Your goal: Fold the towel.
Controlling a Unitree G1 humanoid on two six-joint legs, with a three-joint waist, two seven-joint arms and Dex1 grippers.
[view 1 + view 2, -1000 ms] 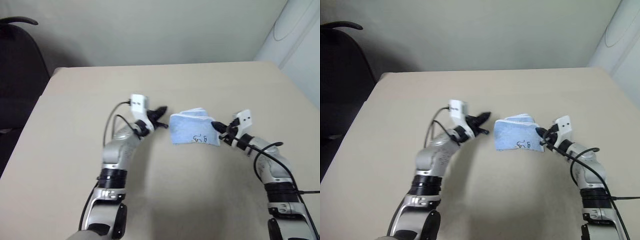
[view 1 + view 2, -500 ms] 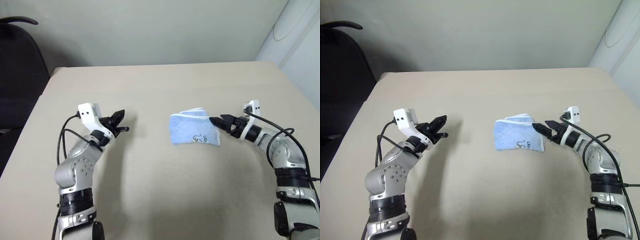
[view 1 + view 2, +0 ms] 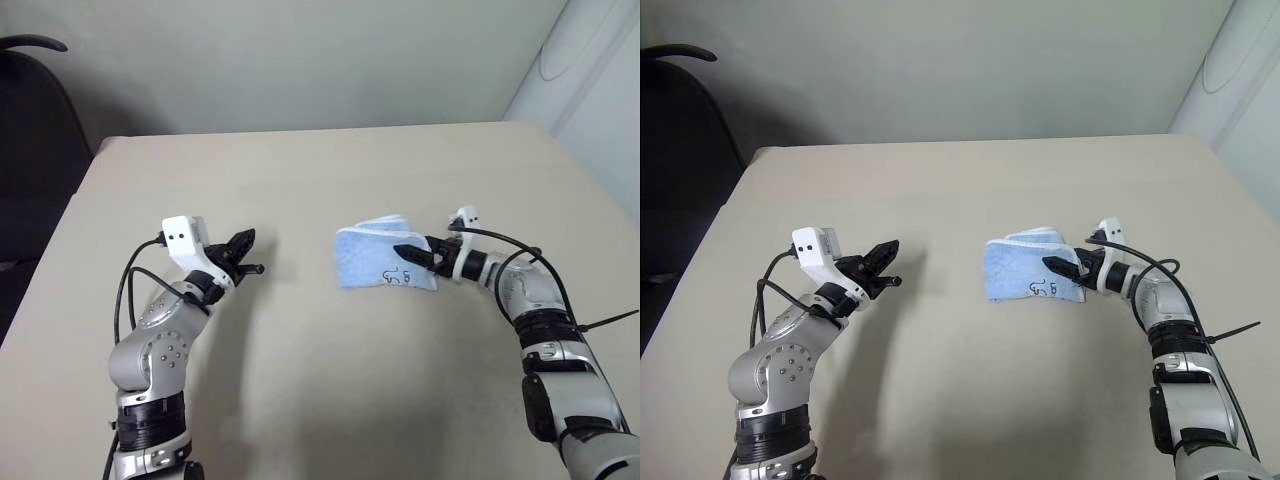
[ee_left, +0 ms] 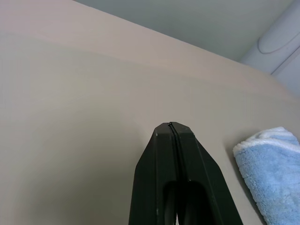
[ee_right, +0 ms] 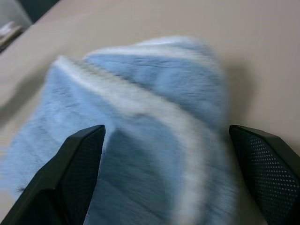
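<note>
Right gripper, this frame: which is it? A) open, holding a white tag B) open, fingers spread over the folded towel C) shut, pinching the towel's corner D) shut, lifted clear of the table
B: the right gripper has its two fingers wide apart with the folded light-blue towel lying between them, not pinched.

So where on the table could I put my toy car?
Bare spots on the beige table: the whole back stretch behind the folded light-blue terry towel, and the front middle between both arms. Crowded only where the right end effector meets the towel.
</note>
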